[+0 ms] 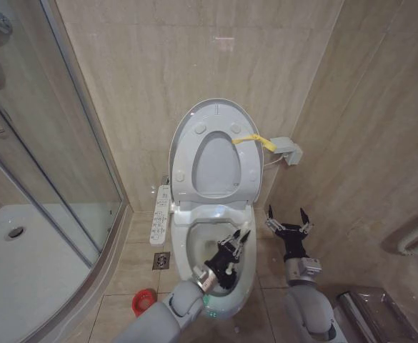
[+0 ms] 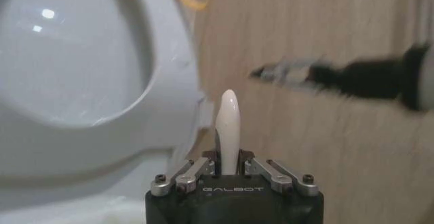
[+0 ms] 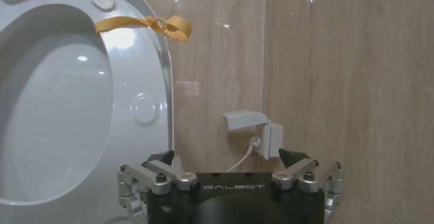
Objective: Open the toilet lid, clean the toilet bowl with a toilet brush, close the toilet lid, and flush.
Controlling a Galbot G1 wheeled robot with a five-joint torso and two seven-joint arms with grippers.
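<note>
The left gripper [image 1: 236,241] sits over the open toilet bowl [image 1: 246,284], its fingers [image 2: 203,167] clamped on the thin white handle of the toilet brush [image 2: 228,127]. In the left wrist view the handle stands straight up out of the jaws, and the word GALBOT is printed in white on the black gripper body just below it. The brush's bristle head shows dark over the front of the bowl, just below and beside the gripper.

The right gripper [image 1: 289,219] hangs beside the toilet on the robot's right, above the floor tiles, with its two fingers spread wide and nothing between them. Its own body carries the same GALBOT lettering in the right wrist view.

The toilet lid [image 1: 216,111] is raised, leaning back against the beige tiled wall, with the seat ring [image 1: 183,161] lifted against it. A yellow loop tag [image 1: 254,139] dangles off the raised seat's right edge. Along the bowl's left side runs a long white button panel [image 1: 161,214]; its markings are too small to read.

A white socket box [image 1: 289,151] is mounted on the wall to the right of the lid, with a cord running from it. A red round holder cup [image 1: 143,302] stands on the floor left of the bowl, near a small floor drain [image 1: 161,261]. A glass shower enclosure [image 1: 44,179] takes up the left side of the room.
</note>
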